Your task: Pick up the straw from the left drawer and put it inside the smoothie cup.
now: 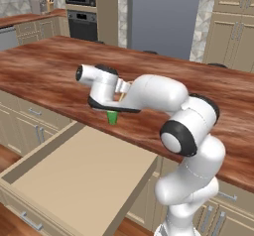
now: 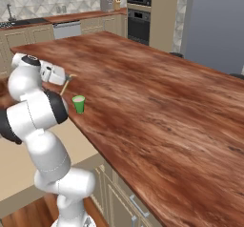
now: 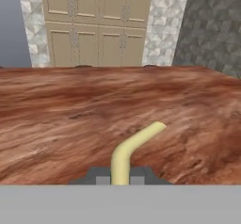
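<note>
My gripper (image 3: pixel 120 177) is shut on the straw (image 3: pixel 128 148), a pale yellow stick with a bend near its far end, which rises from between the two dark fingertips. In the right base view the gripper (image 2: pixel 67 78) hovers over the counter's near edge, with the straw (image 2: pixel 65 86) slanting down from it. Just to its right the small green smoothie cup (image 2: pixel 78 104) stands upright on the counter. The arm partly hides this cup (image 1: pixel 112 117) in the left base view. Below the counter, the left drawer (image 1: pixel 74 178) is pulled out, its flat beige bottom bare.
The wide reddish wooden island counter (image 2: pixel 157 107) stretches away ahead. Beige cabinets (image 3: pixel 96 25) and a plain grey opening (image 1: pixel 163 14) stand beyond it. Narrow cabinet drawers with metal handles (image 1: pixel 34 112) sit left of the pulled-out drawer.
</note>
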